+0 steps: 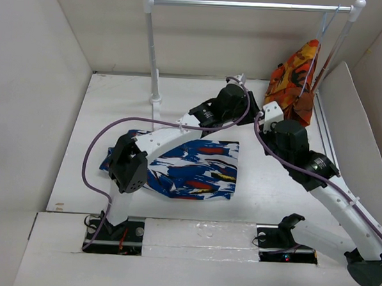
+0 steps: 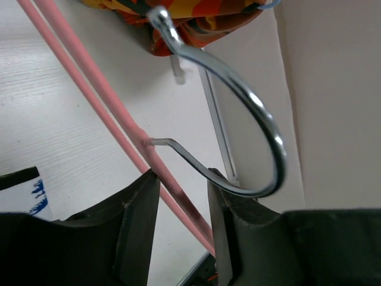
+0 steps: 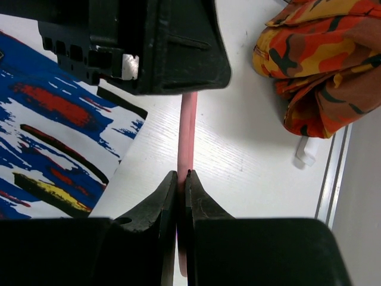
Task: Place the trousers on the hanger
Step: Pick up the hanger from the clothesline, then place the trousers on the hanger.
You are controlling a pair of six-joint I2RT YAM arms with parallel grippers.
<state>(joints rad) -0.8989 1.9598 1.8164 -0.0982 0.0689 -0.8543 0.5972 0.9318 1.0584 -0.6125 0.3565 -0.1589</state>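
- Your right hand (image 3: 181,174) was clenched on the thin pink triangular hanger (image 3: 187,131), pinching its bars between the fingertips at lower centre of the wrist view.
- Your left hand (image 2: 183,179) stood released, with a finger on either side of those bars, near the curved metal hook (image 2: 262,113).
- The bright blue fabric trousers (image 1: 196,169) with white, red and yellow splotches lay on the white worktop (image 1: 252,191) at mid-frame, not on the hanger.
- An orange-red patterned garment (image 1: 294,75) hung from the white rail (image 1: 249,4), upper right.

The left end effector (image 2: 181,179) is parted, the right end effector (image 3: 183,176) clamped.
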